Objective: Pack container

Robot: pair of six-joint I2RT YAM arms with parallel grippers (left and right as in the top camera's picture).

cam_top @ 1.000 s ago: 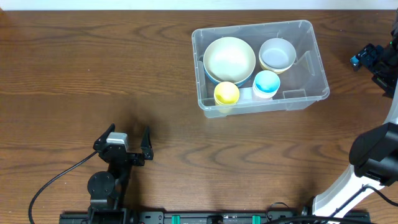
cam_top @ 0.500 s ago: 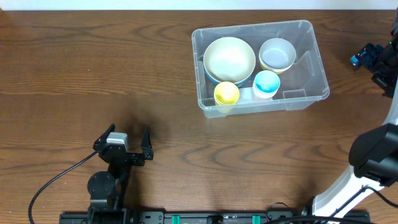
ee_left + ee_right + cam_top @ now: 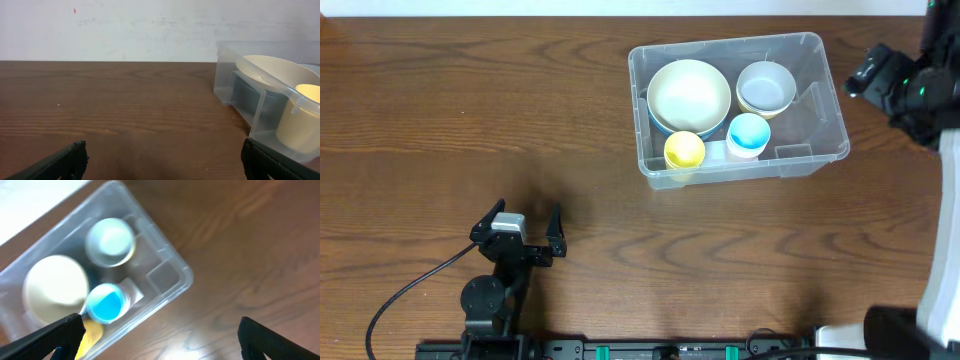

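On the table (image 3: 440, 120): brown wood, with the clear bin at the far right and no loose dishes in view on the bare wood
Container (image 3: 812, 120): sits flat on the table, far right side, with no lid on it; two stacks of bowls and two cups are inside, and its right end is bare
Right gripper (image 3: 160, 332): up high, just by the right end of the container, looking down into it; its fingers are spread wide and hold nothing
Left gripper (image 3: 527, 210): low and near the front left, well apart from the container; fingers spread wide, holding nothing
Big cream bowl (image 3: 689, 93): in the left half of the container, with a blue edge peeking out under it
Small white bowl (image 3: 765, 87): at the back, beside the big bowl
Blue cup (image 3: 748, 133): at the front, near the middle
Yellow cup (image 3: 684, 150): front left corner, just beside the blue cup
How far: the packing looks about done
How to do it well: the right arm should keep its fingers above the rim, go slow, and only come down over the bare right end, so the bin does not slide and the cups do not tip
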